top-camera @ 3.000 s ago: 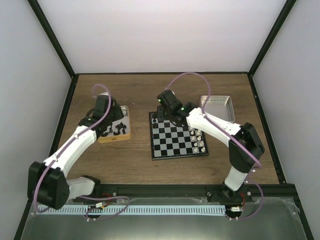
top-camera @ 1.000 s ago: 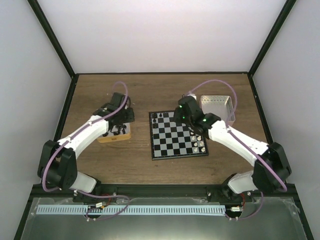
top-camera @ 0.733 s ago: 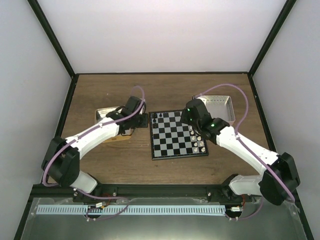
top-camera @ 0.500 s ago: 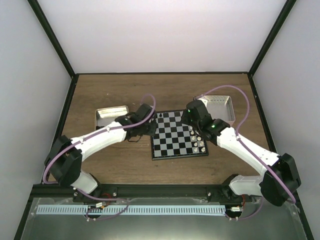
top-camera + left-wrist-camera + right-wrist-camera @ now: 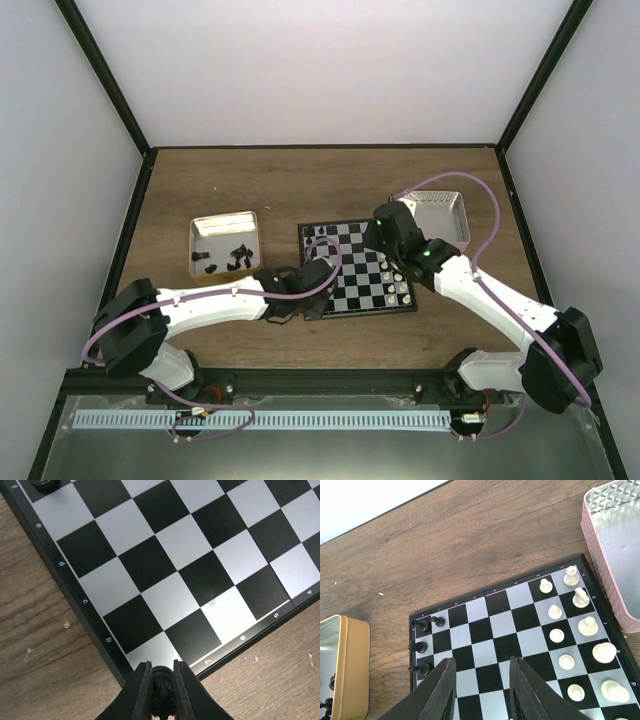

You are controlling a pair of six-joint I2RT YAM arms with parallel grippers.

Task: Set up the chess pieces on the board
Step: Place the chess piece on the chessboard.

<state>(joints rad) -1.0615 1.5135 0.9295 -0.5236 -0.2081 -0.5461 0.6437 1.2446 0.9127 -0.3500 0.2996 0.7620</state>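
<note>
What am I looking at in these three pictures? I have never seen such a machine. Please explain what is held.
These are two robot arms bolted to a wooden table. The wide picture comes from a fixed camera above and behind them; the other two from a camera on each wrist. On the table lie a chessboard, a gold tin with loose black pieces, and a second tin. White pieces stand along the board's right side, four black chessmen at its far left corner. The left end effector is shut on a black chess piece above the board's near left corner. The right end effector is open and holds nothing.
</note>
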